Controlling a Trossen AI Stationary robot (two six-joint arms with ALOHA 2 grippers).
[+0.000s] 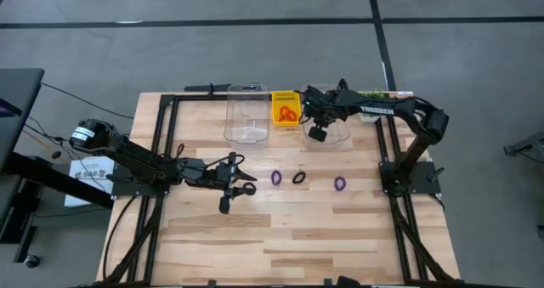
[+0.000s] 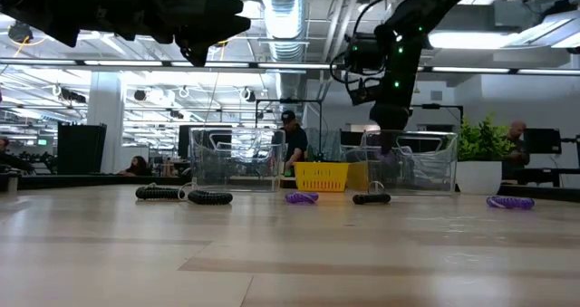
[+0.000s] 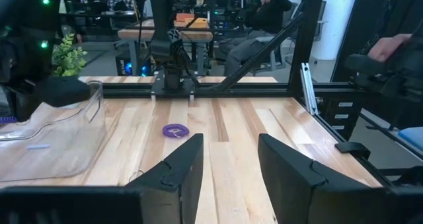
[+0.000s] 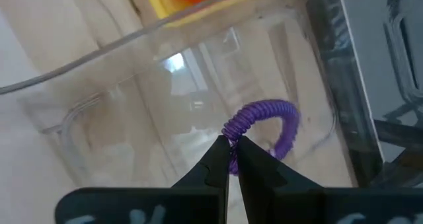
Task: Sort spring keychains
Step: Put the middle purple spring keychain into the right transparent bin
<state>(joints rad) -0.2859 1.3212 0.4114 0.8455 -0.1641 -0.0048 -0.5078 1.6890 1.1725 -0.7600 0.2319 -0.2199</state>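
While the right pincer (image 4: 232,151) hangs over the clear bin (image 1: 327,135), pinching a purple keychain (image 4: 264,121) by one thin coil, that coil could slip or snag on release. Five more keychains (image 1: 298,177) lie mid-bench. The left pincer (image 3: 228,164), spread and empty, waits nearby.
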